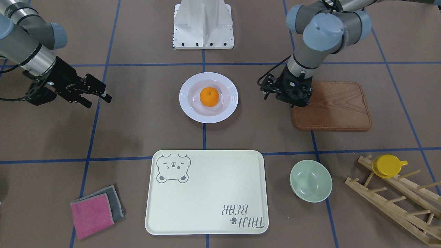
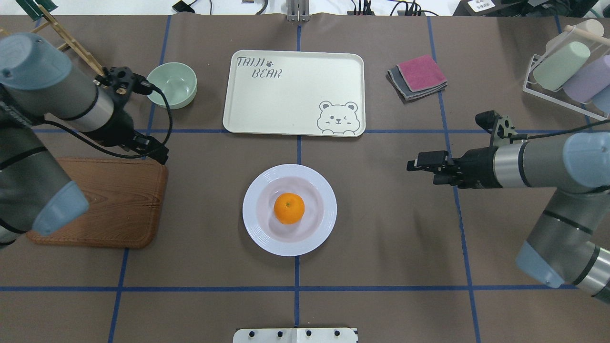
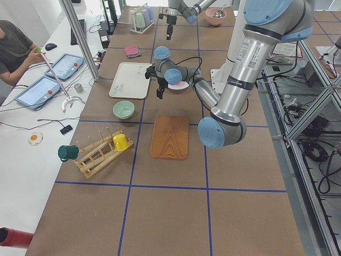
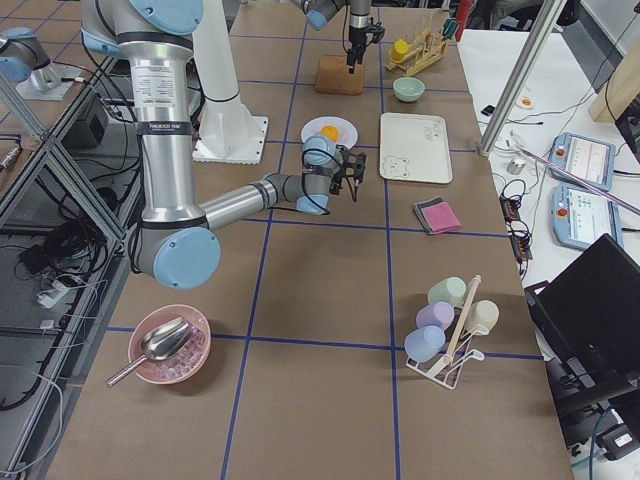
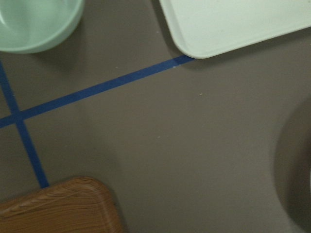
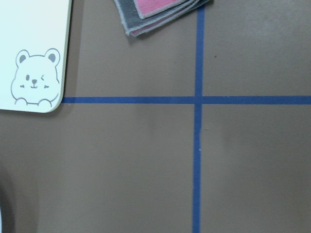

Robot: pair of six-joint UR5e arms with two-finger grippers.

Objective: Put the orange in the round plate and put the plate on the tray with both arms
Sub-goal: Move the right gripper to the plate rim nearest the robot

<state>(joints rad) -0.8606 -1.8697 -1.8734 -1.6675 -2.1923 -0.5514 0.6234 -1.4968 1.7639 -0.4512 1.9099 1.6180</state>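
The orange point(image 1: 209, 96) point(image 2: 289, 208) lies in the sunken middle of the white round plate point(image 1: 188, 110) point(image 2: 252, 214) at the table's centre. The cream bear tray point(image 1: 206, 193) point(image 2: 295, 95) sits bare beyond the plate, away from the robot. My right gripper point(image 1: 98, 98) point(image 2: 426, 170) hovers off to the plate's side, open and holding nothing. My left gripper point(image 1: 298, 102) point(image 2: 159, 155) points down over the near corner of the wooden board, apart from the plate. It is open and holding nothing.
A brown wooden board point(image 1: 337, 106) lies under the left arm. A pale-green bowl point(image 1: 310, 180) stands beside the tray. Folded pink and grey cloths point(image 1: 96, 210) lie on the tray's other side. A wooden rack holds a yellow cup point(image 1: 387, 166). A cup stand point(image 2: 567, 66) occupies the far right corner.
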